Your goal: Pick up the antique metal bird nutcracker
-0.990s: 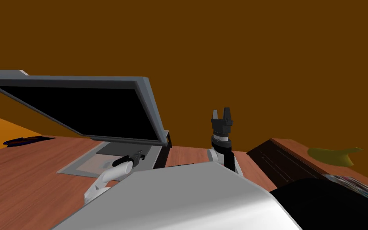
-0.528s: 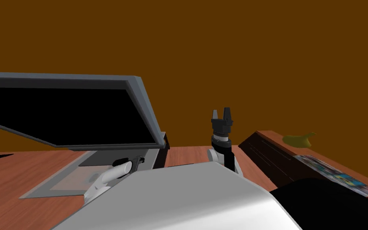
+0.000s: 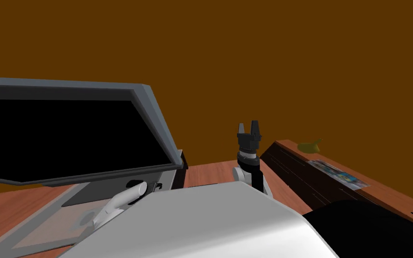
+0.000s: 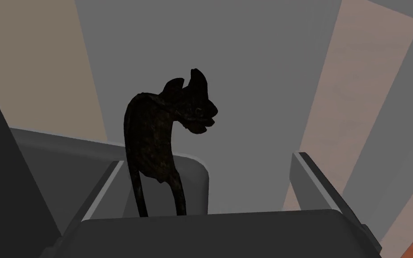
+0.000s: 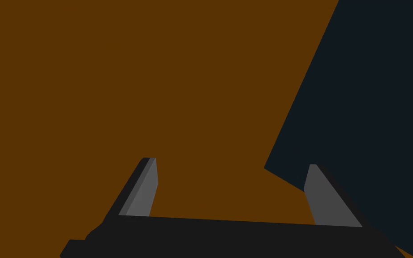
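A reddish-brown wooden table point(image 3: 210, 172) stretches across the head view in front of the robot. Most of its left half is taken up by an open grey laptop point(image 3: 152, 112) whose black screen leans forward over its flat grey base point(image 3: 44, 219). On the robot's right runs a raised wooden ledge point(image 3: 380, 195) with a dark side face. A colourful magazine point(image 3: 338, 174) lies flat on top of it. Farther along the same ledge, just beyond the magazine, is a small olive-yellow object point(image 3: 309, 145).

The right arm stands upright between the laptop and the ledge. Its right claw point(image 3: 249, 127) points straight up above the table, and its two fingers are spread wide with nothing between them (the right wrist view confirms the gap).

The left arm point(image 3: 125, 199) reaches low and forward, in under the overhanging screen toward the laptop's base. In the left wrist view the left claw point(image 4: 206, 159) is released, and its thin grey fingers point(image 4: 311, 179) stand far apart. The bird nutcracker point(image 4: 156, 134), dark and nearly black, sits upright between them over the grey and pale panels of the base. Its head and beak turn toward the farther finger. Its body is much closer to one finger than to the other, with open space on the beak side. It may just touch the near finger, but the dark shapes run together there.
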